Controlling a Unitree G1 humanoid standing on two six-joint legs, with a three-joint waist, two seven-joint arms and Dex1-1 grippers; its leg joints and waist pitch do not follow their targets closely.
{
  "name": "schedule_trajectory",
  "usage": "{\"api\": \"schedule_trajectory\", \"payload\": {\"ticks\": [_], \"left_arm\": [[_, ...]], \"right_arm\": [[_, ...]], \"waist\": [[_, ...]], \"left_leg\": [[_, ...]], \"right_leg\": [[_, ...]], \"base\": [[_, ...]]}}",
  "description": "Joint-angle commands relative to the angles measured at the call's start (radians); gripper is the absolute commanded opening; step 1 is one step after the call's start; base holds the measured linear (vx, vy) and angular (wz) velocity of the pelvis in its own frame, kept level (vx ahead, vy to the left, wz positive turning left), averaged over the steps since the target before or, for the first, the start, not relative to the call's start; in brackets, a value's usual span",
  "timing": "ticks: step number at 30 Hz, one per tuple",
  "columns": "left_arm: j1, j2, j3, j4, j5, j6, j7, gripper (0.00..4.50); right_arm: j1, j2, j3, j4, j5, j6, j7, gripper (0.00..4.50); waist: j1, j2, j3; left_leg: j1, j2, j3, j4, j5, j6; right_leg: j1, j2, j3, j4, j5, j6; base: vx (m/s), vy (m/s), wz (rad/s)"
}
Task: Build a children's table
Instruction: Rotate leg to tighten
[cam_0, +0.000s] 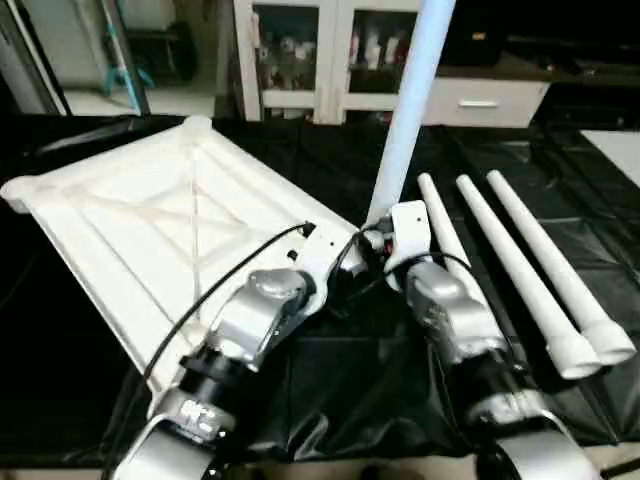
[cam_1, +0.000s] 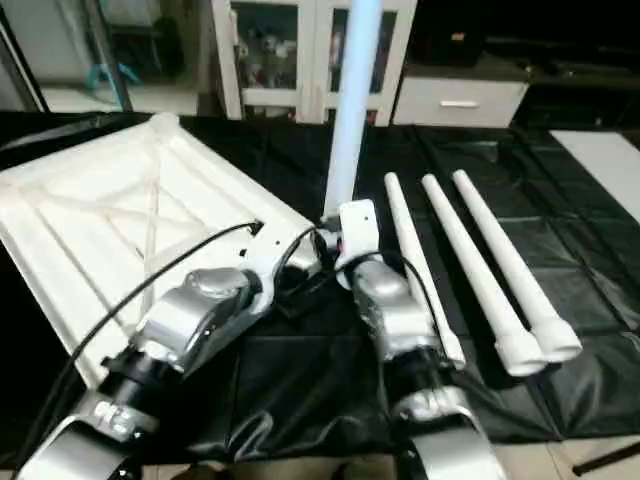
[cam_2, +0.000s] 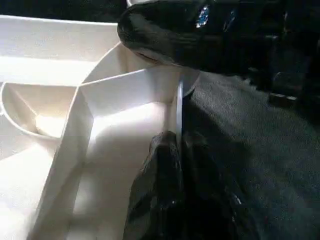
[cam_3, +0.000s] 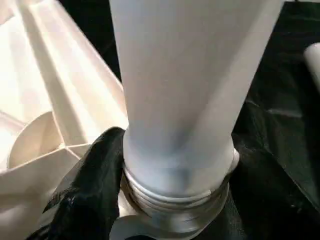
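- The tabletop (cam_0: 150, 220) lies upside down on the black cover (cam_0: 350, 390), off to the robot's left. It is white moulded plastic with a raised rim, thin ribs crossing diagonally, and a round socket at each corner I can see.
- One leg (cam_0: 415, 90) stands nearly upright at the tabletop's near right corner, its long axis running straight up out of the top of the head view. It is smooth, round, white and tapered. In the right wrist view its wide end (cam_3: 175, 200) carries screw threads and sits over the corner socket; the threads are still exposed, so I'd say it is not screwed home.
- Three spare legs (cam_0: 530, 290) lie side by side on the cover to the robot's right, well apart from the tabletop, thin ends pointing away and wide ends nearer the robot.
- The right gripper (cam_0: 385, 240) is at the foot of the upright leg. One black finger (cam_3: 85, 200) presses against the threaded base, the jaws spread wide about it, so I take it to be gripping the leg.
- The left gripper (cam_2: 177, 165) is pinched narrow on the thin edge of the tabletop's rim beside that corner, steadying it.
- The move ahead turns on keeping the leg's axis in line with the socket below; the right arm is the one placed to twist it.
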Motion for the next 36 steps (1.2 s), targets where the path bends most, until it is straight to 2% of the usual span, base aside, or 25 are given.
{"api": "schedule_trajectory", "payload": {"ticks": [1,2,3,4,5,7,8,10,11,13,14,16,18,19,20,21,23,28,30,31,32,33,34,35,36], "left_arm": [[-0.057,-0.024,0.016,-0.035,-0.001,-0.042,0.024,0.0],[-0.059,-0.022,0.018,-0.034,0.001,-0.041,0.022,0.0],[-0.057,-0.01,0.013,-0.038,0.006,-0.041,0.012,0.0],[-0.056,-0.001,0.012,-0.04,0.006,-0.041,0.007,0.0],[-0.056,0.005,0.013,-0.038,0.006,-0.043,0.006,0.0],[-0.051,0.018,0.013,-0.041,0.007,-0.042,-0.001,0.0],[-0.046,0.032,0.012,-0.045,0.007,-0.041,-0.01,0.0],[-0.044,0.037,0.012,-0.045,0.008,-0.041,-0.014,0.0],[-0.041,0.045,0.009,-0.048,0.009,-0.041,-0.023,0.0],[-0.037,0.055,0.008,-0.055,0.01,-0.039,-0.032,0.0],[-0.035,0.06,0.007,-0.06,0.008,-0.036,-0.04,0.0],[-0.03,0.074,0.001,-0.067,0.008,-0.034,-0.053,0.0],[-0.026,0.083,-0.002,-0.073,0.007,-0.033,-0.062,0.0],[-0.025,0.086,-0.003,-0.074,0.006,-0.033,-0.064,0.0],[-0.025,0.088,-0.004,-0.072,0.007,-0.033,-0.067,0.0],[-0.025,0.09,-0.004,-0.072,0.007,-0.033,-0.069,0.0],[-0.025,0.093,-0.006,-0.073,0.007,-0.033,-0.074,0.0],[-0.016,0.112,-0.024,-0.094,0.001,-0.033,-0.111,0.0],[0.009,0.155,-0.062,-0.138,-0.013,-0.044,-0.195,0.0],[0.02,0.174,-0.076,-0.155,-0.016,-0.045,-0.225,0.0],[0.054,0.238,-0.122,-0.209,-0.029,-0.072,-0.333,0.0],[0.057,0.243,-0.125,-0.214,-0.03,-0.071,-0.34,0.0],[0.064,0.258,-0.133,-0.226,-0.032,-0.066,-0.358,0.0],[0.073,0.276,-0.142,-0.239,-0.035,-0.069,-0.381,0.0],[0.079,0.287,-0.148,-0.247,-0.037,-0.073,-0.397,0.0]], "right_arm": [[0.023,0.022,0.004,0.075,0.002,0.026,-0.011,2.72],[0.016,0.023,-0.002,0.083,0.004,0.014,-0.009,2.72],[0.012,0.026,-0.01,0.085,0.015,0.005,0.01,2.72],[0.008,0.029,-0.017,0.086,0.025,-0.009,0.021,2.72],[0.002,0.029,-0.018,0.09,0.021,-0.029,0.023,2.72],[0.001,0.028,-0.012,0.079,0.016,-0.056,0.04,2.72],[0.005,0.031,-0.022,0.054,0.035,-0.067,0.073,2.72],[0.007,0.032,-0.028,0.042,0.047,-0.065,0.09,2.72],[0.011,0.029,-0.032,0.026,0.054,-0.061,0.104,3.28],[0.023,0.023,-0.032,-0.004,0.063,-0.049,0.127,3.42],[0.031,0.019,-0.033,-0.026,0.072,-0.037,0.142,3.42],[0.047,0.008,-0.03,-0.065,0.084,-0.021,0.168,3.62],[0.059,-0.001,-0.032,-0.092,0.092,-0.013,0.189,3.76],[0.063,-0.006,-0.033,-0.102,0.094,-0.011,0.197,3.9],[0.07,-0.015,-0.032,-0.118,0.096,-0.006,0.214,3.98],[0.073,-0.019,-0.034,-0.128,0.097,-0.003,0.218,4.07],[0.083,-0.028,-0.039,-0.158,0.106,0.01,0.233,4.24],[0.12,-0.07,-0.039,-0.267,0.139,0.059,0.289,4.47],[0.151,-0.124,-0.039,-0.349,0.143,0.096,0.322,4.47],[0.16,-0.148,-0.036,-0.372,0.141,0.105,0.341,4.47],[0.183,-0.231,-0.014,-0.425,0.128,0.136,0.421,4.47],[0.185,-0.238,-0.011,-0.428,0.127,0.139,0.429,4.47],[0.19,-0.26,-0.004,-0.438,0.123,0.147,0.451,4.47],[0.198,-0.291,0.008,-0.453,0.121,0.157,0.485,4.47],[0.203,-0.311,0.015,-0.463,0.12,0.164,0.507,4.47]], "waist": [[-0.012,0.023,-0.062],[-0.012,0.024,-0.063],[-0.011,0.021,-0.063],[-0.011,0.02,-0.063],[-0.013,0.017,-0.065],[-0.015,0.012,-0.065],[-0.013,0.018,-0.064],[-0.016,0.019,-0.064],[-0.015,0.024,-0.064],[-0.013,0.024,-0.065],[-0.013,0.022,-0.065],[-0.013,0.022,-0.067],[-0.011,0.021,-0.068],[-0.009,0.028,-0.068],[-0.011,0.025,-0.067],[-0.008,0.023,-0.069],[-0.004,0.024,-0.07],[0.006,0.019,-0.073],[0.014,0.013,-0.075],[0.022,0.013,-0.076],[0.029,0.012,-0.076],[0.033,0.01,-0.077],[0.037,0.006,-0.073],[0.046,0.01,-0.074],[0.049,0.01,-0.076]], "left_leg": [[0.049,0.059,-0.044,-0.121,-0.755,-0.101],[0.049,0.062,-0.043,-0.13,-0.777,-0.107],[0.048,0.061,-0.033,-0.139,-0.789,-0.107],[0.052,0.056,-0.03,-0.133,-0.783,-0.107],[0.06,0.044,-0.031,-0.109,-0.749,-0.102],[0.055,0.037,-0.037,-0.089,-0.68,-0.085],[0.053,0.038,-0.04,-0.087,-0.659,-0.078],[0.048,0.042,-0.044,-0.093,-0.662,-0.079],[0.047,0.05,-0.046,-0.105,-0.692,-0.088],[0.05,0.05,-0.044,-0.106,-0.7,-0.093],[0.049,0.049,-0.043,-0.105,-0.696,-0.09],[0.038,0.048,-0.045,-0.104,-0.659,-0.081],[0.038,0.047,-0.043,-0.102,-0.633,-0.076],[0.038,0.048,-0.043,-0.102,-0.621,-0.076],[0.035,0.048,-0.043,-0.103,-0.616,-0.075],[0.033,0.049,-0.043,-0.103,-0.598,-0.074],[0.037,0.05,-0.037,-0.102,-0.574,-0.068],[0.029,0.05,-0.032,-0.101,-0.499,-0.049],[0.025,0.052,-0.029,-0.1,-0.454,-0.04],[0.025,0.052,-0.027,-0.099,-0.418,-0.034],[0.031,0.052,-0.022,-0.098,-0.408,-0.031],[0.032,0.052,-0.02,-0.096,-0.402,-0.03],[0.031,0.049,-0.011,-0.094,-0.405,-0.02],[0.039,0.049,-0.01,-0.091,-0.401,-0.022],[0.039,0.05,-0.009,-0.09,-0.391,-0.021]], "right_leg": [[0.018,-0.014,-0.004,-0.07,-0.459,-0.078],[0.023,-0.011,-0.005,-0.06,-0.431,-0.085],[0.023,-0.013,0.003,-0.048,-0.399,-0.104],[0.017,-0.018,0.005,-0.055,-0.419,-0.107],[0.007,-0.036,0.008,-0.078,-0.491,-0.1],[0.009,-0.052,0.003,-0.102,-0.585,-0.074],[0.012,-0.053,-0.001,-0.106,-0.603,-0.063],[0.017,-0.048,-0.004,-0.102,-0.583,-0.062],[0.019,-0.04,-0.004,-0.089,-0.513,-0.078],[0.015,-0.043,0.0,-0.085,-0.474,-0.098],[0.015,-0.044,0.001,-0.086,-0.47,-0.101],[0.022,-0.05,0.005,-0.083,-0.466,-0.106],[0.019,-0.053,0.009,-0.083,-0.467,-0.113],[0.019,-0.054,0.011,-0.082,-0.457,-0.121],[0.02,-0.052,0.011,-0.082,-0.451,-0.123],[0.023,-0.052,0.013,-0.079,-0.435,-0.127],[0.017,-0.051,0.018,-0.077,-0.403,-0.146],[0.023,-0.05,0.025,-0.068,-0.359,-0.16],[0.026,-0.051,0.03,-0.063,-0.345,-0.161],[0.026,-0.051,0.033,-0.059,-0.332,-0.162],[0.02,-0.047,0.036,-0.059,-0.327,-0.165],[0.019,-0.046,0.039,-0.057,-0.325,-0.164],[0.012,-0.043,0.046,-0.057,-0.342,-0.165],[0.007,-0.046,0.05,-0.057,-0.364,-0.164],[0.008,-0.045,0.051,-0.056,-0.362,-0.165]], "base": [[0.0,0.0,0.0],[0.0,0.0,0.0],[0.0,0.0,0.0],[0.0,0.0,0.0],[0.0,0.0,0.0],[0.0,0.0,0.0],[0.0,0.0,0.0],[0.0,0.0,0.0],[0.0,0.0,0.0],[0.0,0.0,0.0],[0.0,0.0,0.0],[0.0,0.0,0.0],[0.0,0.0,0.0],[0.0,0.0,0.0],[0.0,0.0,0.0],[0.0,0.0,0.0],[0.0,0.0,0.0],[0.0,0.0,0.0],[0.0,0.0,0.0],[0.0,0.0,0.0],[0.0,0.0,0.0],[0.0,0.0,0.0],[0.0,0.0,0.0],[0.0,0.0,0.0],[0.0,0.0,0.0]]}}
